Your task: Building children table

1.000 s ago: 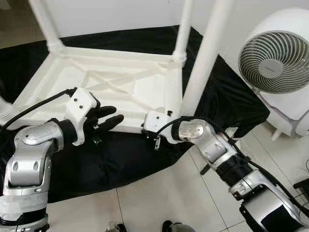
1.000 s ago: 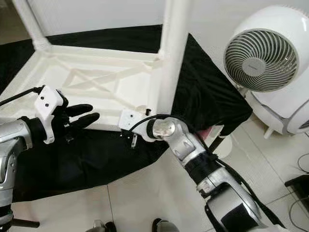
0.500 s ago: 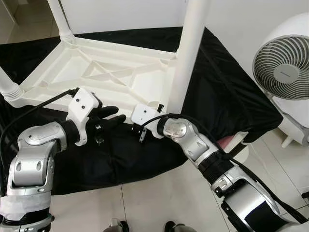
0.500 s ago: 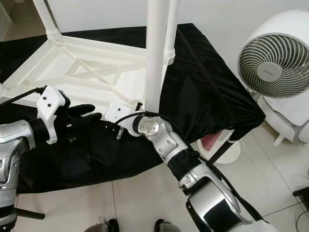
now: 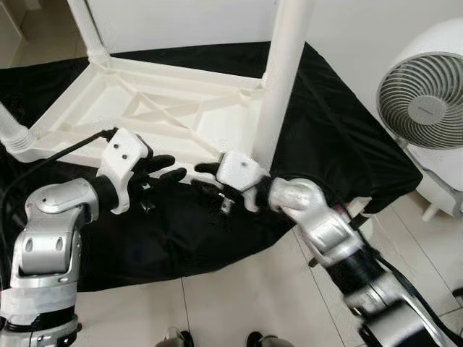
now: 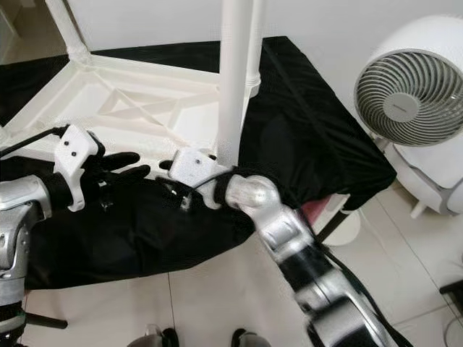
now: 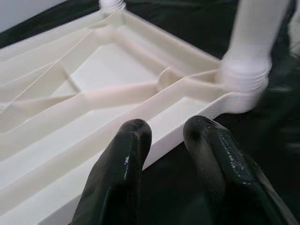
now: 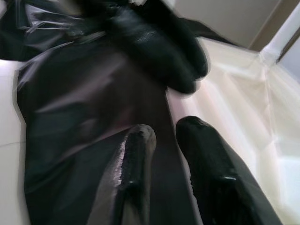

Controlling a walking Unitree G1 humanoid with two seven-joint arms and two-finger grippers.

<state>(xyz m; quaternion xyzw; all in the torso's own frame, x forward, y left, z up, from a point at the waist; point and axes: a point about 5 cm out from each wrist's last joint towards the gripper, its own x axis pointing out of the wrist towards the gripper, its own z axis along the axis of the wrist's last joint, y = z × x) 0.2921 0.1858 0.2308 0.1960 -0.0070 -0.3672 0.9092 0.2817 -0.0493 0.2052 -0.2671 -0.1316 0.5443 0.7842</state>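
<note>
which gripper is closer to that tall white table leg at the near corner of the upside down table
Right. The right gripper hovers just beside the base of the near leg, over the black cloth. The left gripper sits farther along the upturned table edge, facing it.

We see the left gripper (image 7: 166, 136) with its two black fingers (image 7: 124, 164) slightly parted and nothing between them, reaching toward the near edge of the upturned white table (image 7: 84, 101). Its ribbed underside spreads beyond the fingertips. A white leg (image 7: 251, 51) stands in the corner socket just past them, and black cloth (image 7: 276, 126) lies beneath.
</note>
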